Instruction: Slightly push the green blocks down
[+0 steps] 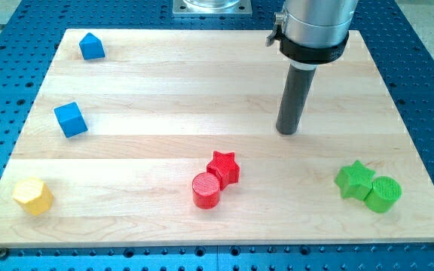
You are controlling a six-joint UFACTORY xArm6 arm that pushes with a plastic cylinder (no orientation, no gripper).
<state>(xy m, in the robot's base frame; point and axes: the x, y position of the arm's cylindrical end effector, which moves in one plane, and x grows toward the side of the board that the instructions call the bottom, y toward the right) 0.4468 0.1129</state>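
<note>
A green star block (354,180) and a green cylinder block (383,194) sit touching each other near the board's lower right. My tip (287,132) rests on the board up and to the left of the green star, well apart from it. The rod rises to the arm's grey housing at the view's top.
A red star (224,167) and a red cylinder (206,190) touch at the lower middle. A blue cube (71,120) is at the left, a blue triangular block (92,47) at the upper left, a yellow hexagon block (33,196) at the lower left. The wooden board (164,98) ends just below the green blocks.
</note>
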